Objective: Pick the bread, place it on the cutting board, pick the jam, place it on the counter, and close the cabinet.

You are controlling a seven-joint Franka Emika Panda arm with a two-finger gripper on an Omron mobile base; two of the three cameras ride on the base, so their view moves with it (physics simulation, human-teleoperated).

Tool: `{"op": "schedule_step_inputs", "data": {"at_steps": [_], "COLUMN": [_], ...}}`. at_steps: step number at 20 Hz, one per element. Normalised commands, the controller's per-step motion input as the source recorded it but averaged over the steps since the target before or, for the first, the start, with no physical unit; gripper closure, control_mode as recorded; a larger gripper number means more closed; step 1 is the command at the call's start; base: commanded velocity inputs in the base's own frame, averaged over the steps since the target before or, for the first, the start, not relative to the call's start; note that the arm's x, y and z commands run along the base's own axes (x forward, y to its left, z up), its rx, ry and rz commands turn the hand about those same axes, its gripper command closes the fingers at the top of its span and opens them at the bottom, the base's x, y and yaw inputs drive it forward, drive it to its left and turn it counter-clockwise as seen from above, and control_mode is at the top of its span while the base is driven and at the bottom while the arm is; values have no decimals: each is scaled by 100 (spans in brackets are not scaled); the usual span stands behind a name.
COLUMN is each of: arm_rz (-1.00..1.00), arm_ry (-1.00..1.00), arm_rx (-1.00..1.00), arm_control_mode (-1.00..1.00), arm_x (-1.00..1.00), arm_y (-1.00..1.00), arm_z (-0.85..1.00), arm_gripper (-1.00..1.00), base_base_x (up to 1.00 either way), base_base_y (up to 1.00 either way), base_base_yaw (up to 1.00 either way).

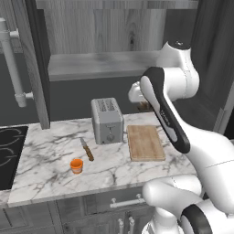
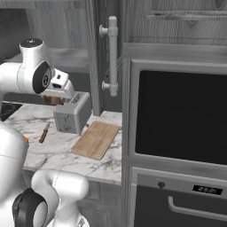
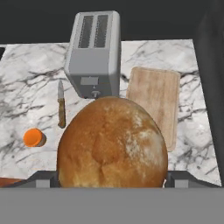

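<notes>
While the bread (image 3: pixel 113 142) sits clamped between wide-set jaws, held up in the air above the counter (image 1: pixel 50 151), your main worry is the drop-off. From the hand view the board (image 3: pixel 157 103) lies to the right of the toaster (image 3: pixel 94 52), with its near-left part hidden behind the loaf, so you will be lowering partly blind. The toaster stands just beside the board's left edge; swing in from that side and the loaf or the fingers could clip it. A round loaf may also roll once let go, and the board's right edge is near the counter's end beside the oven (image 2: pixel 181 115), so release low and over the middle. The knife (image 1: pixel 87 149) and the jam (image 1: pixel 76 165) lie left of the toaster, well apart from your path. In the left base view the gripper (image 1: pixel 142 106) only seems to hang behind the board's far end because it is held high, so you would not need to bring it nearer before going down.
</notes>
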Motion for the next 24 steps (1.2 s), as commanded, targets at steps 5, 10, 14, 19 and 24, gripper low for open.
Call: {"op": "schedule_step_inputs", "data": {"at_steps": [5,10,14,19,24], "arm_rz": [0,0,0,0,-2], "arm_ry": [14,12,6,1,0], "arm_rx": [0,-1,0,-1,-3], "arm_control_mode": [-100,-100,-100,-100,-100], "arm_x": [0,0,0,0,0], "arm_y": [-12,-8,-12,-20,-20], "arm_z": [-33,-42,-39,-26,-22], "arm_gripper": [100,100,100,100,100], "base_base_x": [0,0,0,0,0], "base_base_y": [0,0,0,0,0], "base_base_yaw": [0,0,0,0,0]}}
